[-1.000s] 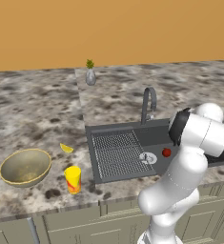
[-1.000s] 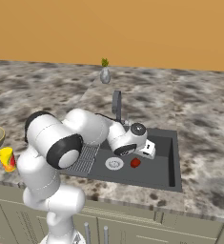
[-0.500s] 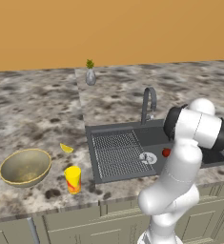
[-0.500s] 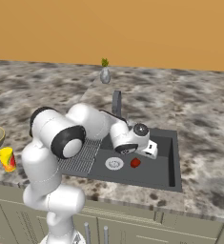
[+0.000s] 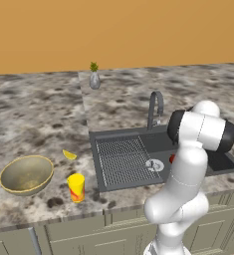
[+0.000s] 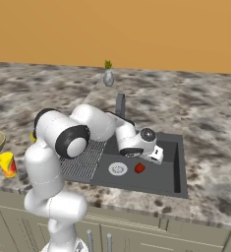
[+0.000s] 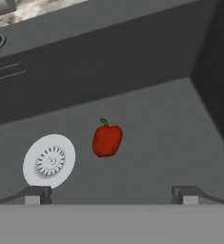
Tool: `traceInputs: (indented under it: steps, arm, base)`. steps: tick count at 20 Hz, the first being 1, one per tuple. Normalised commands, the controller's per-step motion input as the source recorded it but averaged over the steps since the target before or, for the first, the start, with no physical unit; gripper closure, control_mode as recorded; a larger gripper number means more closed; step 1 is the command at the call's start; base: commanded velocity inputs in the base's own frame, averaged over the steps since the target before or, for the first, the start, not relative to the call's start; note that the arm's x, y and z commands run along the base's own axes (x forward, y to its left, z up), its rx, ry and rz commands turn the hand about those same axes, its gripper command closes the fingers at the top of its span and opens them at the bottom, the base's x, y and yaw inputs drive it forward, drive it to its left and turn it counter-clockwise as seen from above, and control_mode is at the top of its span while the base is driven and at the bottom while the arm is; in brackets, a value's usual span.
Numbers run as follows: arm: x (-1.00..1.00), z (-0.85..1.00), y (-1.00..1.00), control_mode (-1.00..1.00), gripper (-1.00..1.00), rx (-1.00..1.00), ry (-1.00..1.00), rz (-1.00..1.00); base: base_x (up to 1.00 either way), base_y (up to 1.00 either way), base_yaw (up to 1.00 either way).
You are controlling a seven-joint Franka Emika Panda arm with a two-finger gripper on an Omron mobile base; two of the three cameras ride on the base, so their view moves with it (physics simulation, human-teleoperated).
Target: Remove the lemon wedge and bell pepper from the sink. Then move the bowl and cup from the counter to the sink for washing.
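Speckled granite counter [image 5: 34,109] below an orange wall [image 5: 113,30], grey-green cabinets [image 5: 78,234] underneath.

Even, flat rendered light, soft faint shadows, no glare or blur; textures slightly coarse.

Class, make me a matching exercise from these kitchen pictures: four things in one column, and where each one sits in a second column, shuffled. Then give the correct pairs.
Things:
1. bell pepper
2. lemon wedge
3. cup
4. vase with a green plant

Places:
A. far back on the counter, near the wall
B. on the sink floor beside the round drain
C. on the counter between the bowl and the drainboard
D. at the counter's front edge, right of the bowl

Pairs: 1-B, 2-C, 3-D, 4-A
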Motion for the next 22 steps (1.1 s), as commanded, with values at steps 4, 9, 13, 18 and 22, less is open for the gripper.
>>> traceInputs:
  steps: [4,9,13,18,22]
  arm:
    - [0.08,-0.09,0.00,-1.00,-1.00,0.03,0.00,0.00]
    - [0.08,-0.13,0.00,-1.00,-1.00,0.00,0.00,0.00]
    - [0.10,-0.15,0.00,-1.00,-1.00,0.02,0.00,0.00]
    - [0.10,-0.16,0.00,-1.00,-1.00,0.02,0.00,0.00]
    - [0.08,-0.17,0.00,-1.00,-1.00,0.01,0.00,0.00]
  base:
    - [0.00,0.00,0.00]
    - [0.00,0.00,0.00]
    - [0.00,0.00,0.00]
    - [0.00,0.00,0.00]
    - [0.00,0.00,0.00]
